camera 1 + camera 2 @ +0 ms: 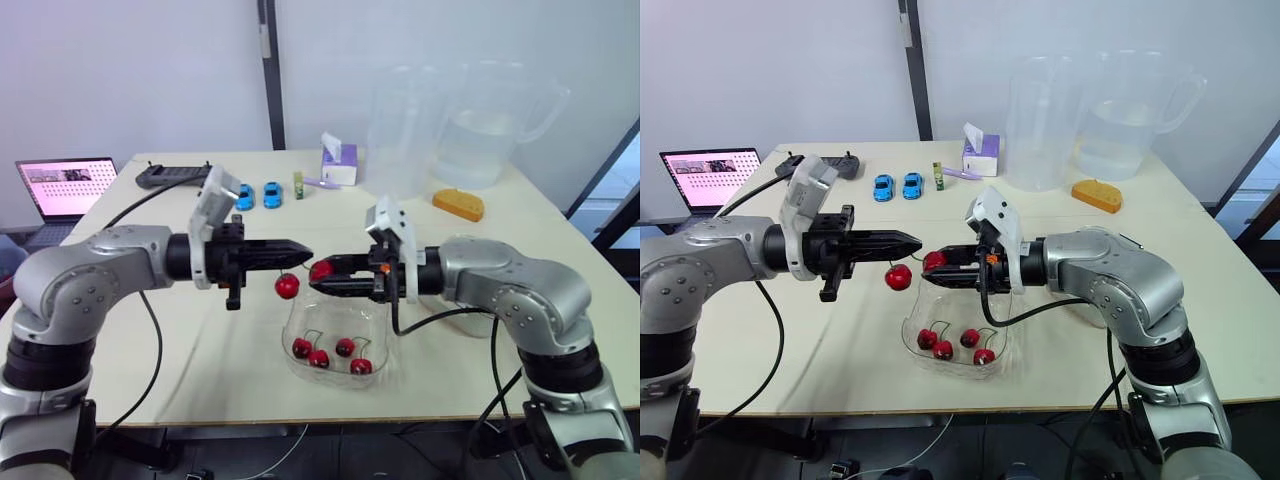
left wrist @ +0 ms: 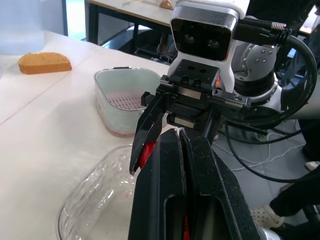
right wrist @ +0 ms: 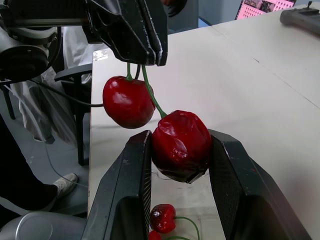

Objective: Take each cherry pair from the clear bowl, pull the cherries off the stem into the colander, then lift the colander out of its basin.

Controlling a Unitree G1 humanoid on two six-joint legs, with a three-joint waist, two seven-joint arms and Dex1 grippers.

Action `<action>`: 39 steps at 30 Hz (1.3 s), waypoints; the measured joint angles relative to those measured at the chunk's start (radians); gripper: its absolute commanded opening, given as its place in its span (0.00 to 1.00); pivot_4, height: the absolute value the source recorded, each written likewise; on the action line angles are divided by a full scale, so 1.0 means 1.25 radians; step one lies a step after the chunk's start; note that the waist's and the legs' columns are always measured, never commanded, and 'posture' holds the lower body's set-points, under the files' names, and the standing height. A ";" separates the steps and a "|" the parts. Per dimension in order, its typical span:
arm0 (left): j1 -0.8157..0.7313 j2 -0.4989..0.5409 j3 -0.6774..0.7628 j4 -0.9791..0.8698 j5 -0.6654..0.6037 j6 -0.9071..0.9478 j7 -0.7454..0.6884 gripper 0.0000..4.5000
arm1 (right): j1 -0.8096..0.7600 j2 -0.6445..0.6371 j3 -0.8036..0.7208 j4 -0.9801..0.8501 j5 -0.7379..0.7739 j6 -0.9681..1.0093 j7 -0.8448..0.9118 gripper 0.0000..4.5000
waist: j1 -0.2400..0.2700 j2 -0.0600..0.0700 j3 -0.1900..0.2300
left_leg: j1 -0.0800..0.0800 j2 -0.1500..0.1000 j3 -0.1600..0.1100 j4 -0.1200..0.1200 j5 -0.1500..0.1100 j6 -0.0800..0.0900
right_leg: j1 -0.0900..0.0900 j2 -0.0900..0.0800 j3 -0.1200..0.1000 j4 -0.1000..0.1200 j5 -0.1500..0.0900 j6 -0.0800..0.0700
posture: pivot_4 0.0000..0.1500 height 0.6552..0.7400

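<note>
Beige table (image 1: 200,340). Over the clear bowl (image 1: 297,322) we see the left gripper (image 1: 303,252) pinching the stem (image 3: 150,92), one cherry (image 1: 287,286) dangling, and the right gripper (image 1: 322,278) clamped on the second cherry (image 3: 181,145). Four cherries (image 1: 330,355) wait inside the bowl. The colander (image 2: 131,100) right of the bowl looks empty and unlifted.

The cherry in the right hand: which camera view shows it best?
The right wrist view. There the cherry sits large between the fingers of the right hand, its stem rising to the left hand. The eye views show it small and partly covered; the left wrist view shows a red sliver.
</note>
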 measured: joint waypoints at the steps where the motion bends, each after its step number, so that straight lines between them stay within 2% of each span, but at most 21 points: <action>1: -0.001 0.000 0.000 0.000 0.000 0.000 0.001 0.00 | 0.000 0.000 0.000 0.000 0.000 0.000 0.000 0.36 | 0.000 0.000 0.000 | 0.000 0.000 0.000 0.000 0.000 0.000 | 0.000 0.000 0.000 0.000 0.000 0.000 | 1.00 0.97; 9: -0.004 0.000 0.000 0.000 0.000 0.000 0.002 0.00 | 0.001 -0.006 0.000 0.000 0.007 0.000 0.001 0.36 | 0.000 0.000 0.000 | 0.000 0.000 0.000 0.000 0.000 0.000 | 0.000 0.000 0.000 0.000 0.000 0.000 | 1.00 0.97; 16: -0.004 -0.031 0.015 0.002 -0.011 -0.013 0.004 0.00 | 0.070 -0.033 0.010 0.025 -0.003 0.017 -0.020 0.36 | 0.001 0.000 0.000 | 0.000 0.000 0.000 0.000 0.000 0.000 | 0.000 0.000 0.000 0.000 0.000 0.000 | 1.00 0.97; 22: -0.004 -0.036 0.032 0.002 -0.018 -0.019 0.008 0.00 | 0.075 -0.037 -0.022 0.031 0.027 0.045 -0.030 0.36 | 0.000 0.000 0.000 | 0.000 0.000 0.000 0.000 0.000 0.000 | 0.000 0.000 0.000 0.000 0.000 0.000 | 1.00 0.97; 27: 0.001 -0.035 0.035 -0.001 -0.018 -0.021 0.013 0.00 | 0.029 -0.167 -0.044 0.087 0.005 0.010 0.025 0.36 | 0.006 0.000 0.000 | 0.000 0.000 0.000 0.001 -0.001 0.002 | 0.001 0.000 0.000 -0.001 0.000 0.000 | 1.00 0.97; 33: 0.063 -0.026 0.062 -0.035 -0.025 -0.021 0.025 0.00 | -0.048 -0.411 -0.009 0.308 -0.170 -0.127 0.140 0.36 | 0.002 -0.001 0.001 | 0.000 0.000 0.002 0.000 -0.002 0.003 | 0.000 0.000 0.000 -0.001 0.000 0.000 | 1.00 0.97; 39: 0.089 -0.028 0.069 -0.064 -0.028 -0.026 0.051 0.00 | -0.052 -0.441 0.074 0.456 -0.306 -0.233 0.228 0.36 | 0.000 -0.001 0.001 | 0.000 0.001 0.003 0.000 -0.002 0.003 | 0.000 0.000 0.001 -0.001 0.000 0.000 | 1.00 0.97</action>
